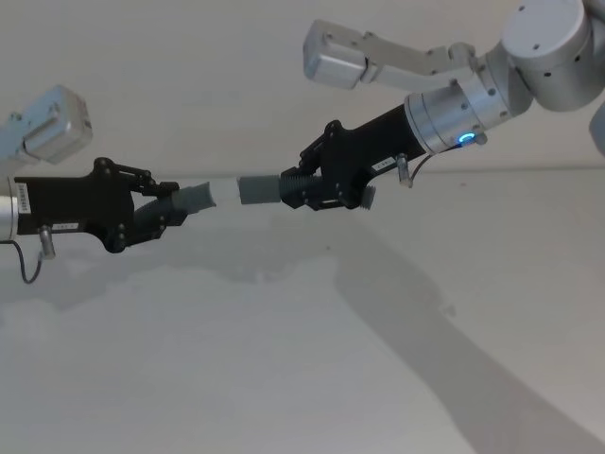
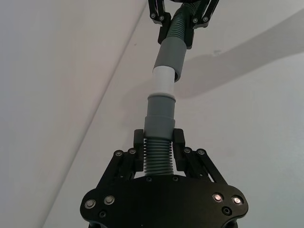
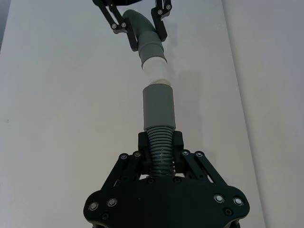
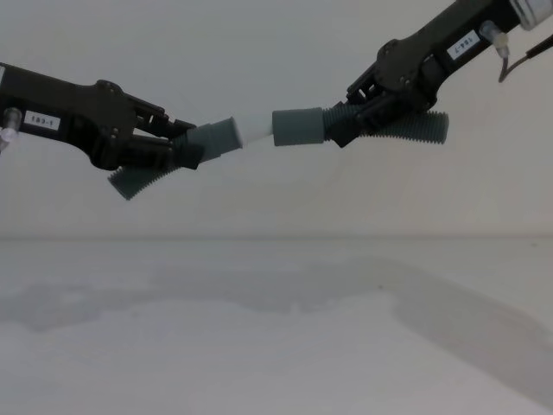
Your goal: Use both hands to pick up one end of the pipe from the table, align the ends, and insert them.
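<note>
Both hose pieces hang in the air above the bare white table (image 1: 284, 378). The left gripper (image 1: 159, 210) clamps the white-tipped piece (image 1: 194, 200); the right gripper (image 1: 301, 187) clamps the socket piece (image 1: 260, 189). The white tip (image 4: 257, 126) meets the socket mouth at a slight angle, with nothing between them.

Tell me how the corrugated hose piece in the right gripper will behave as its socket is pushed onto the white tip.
The hose piece is ribbed, so it probably flexes under push. The right gripper clamps it right behind the socket cuff, so the cuff should stay fairly steady. Its free tail sticks out level, suggesting it is light and holds its shape.
</note>
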Controlling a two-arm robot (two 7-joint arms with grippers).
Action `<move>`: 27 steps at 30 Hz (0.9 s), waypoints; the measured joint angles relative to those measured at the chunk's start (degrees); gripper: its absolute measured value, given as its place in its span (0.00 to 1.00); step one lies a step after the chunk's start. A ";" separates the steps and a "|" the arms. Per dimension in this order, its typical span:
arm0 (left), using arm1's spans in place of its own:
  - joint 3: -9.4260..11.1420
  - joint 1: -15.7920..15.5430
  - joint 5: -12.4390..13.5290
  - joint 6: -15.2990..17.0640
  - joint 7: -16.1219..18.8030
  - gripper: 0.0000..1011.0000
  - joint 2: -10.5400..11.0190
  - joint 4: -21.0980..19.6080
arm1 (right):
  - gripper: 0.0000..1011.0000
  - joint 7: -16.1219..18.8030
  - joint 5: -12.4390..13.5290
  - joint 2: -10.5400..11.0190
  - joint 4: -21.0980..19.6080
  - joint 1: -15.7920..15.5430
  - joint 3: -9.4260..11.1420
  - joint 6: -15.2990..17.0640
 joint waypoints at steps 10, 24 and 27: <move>0.00 0.00 -0.01 0.00 0.00 0.32 0.00 0.00 | 0.26 0.01 0.40 0.11 0.10 0.13 0.15 0.10; 0.00 0.00 -0.01 0.00 0.00 0.32 0.00 0.00 | 0.26 -0.14 0.75 0.69 -0.66 0.24 0.29 0.78; 0.00 0.00 0.00 0.00 0.00 0.32 0.00 0.00 | 0.26 -0.15 0.78 0.80 -0.87 0.29 0.28 0.96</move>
